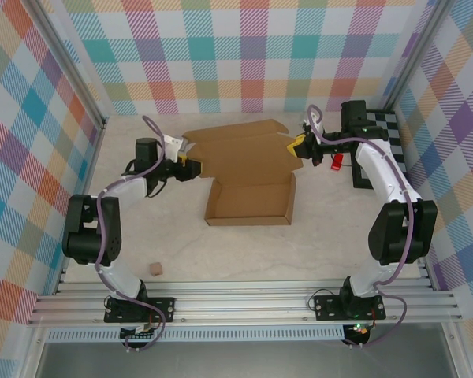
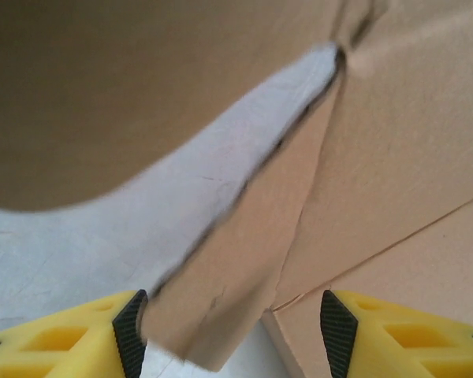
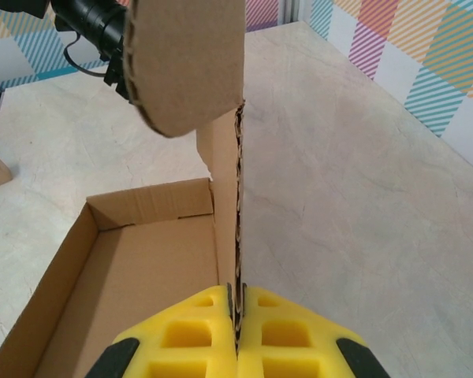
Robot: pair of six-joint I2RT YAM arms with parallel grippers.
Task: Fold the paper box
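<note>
The right gripper is pinched tight on the right edge of the box; the left gripper, jaws apart, straddles its left flap.

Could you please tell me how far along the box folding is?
Done: the near half of the box already stands as a walled tray. In hand: the right end effector pinches an upright flap; the left end effector is open around another flap. Left: the far panels stand raised, unfolded.

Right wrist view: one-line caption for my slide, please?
Right gripper shut on the edge of an upright flap of the paper box, the half-formed tray lying open on the pale table beside it.
</note>
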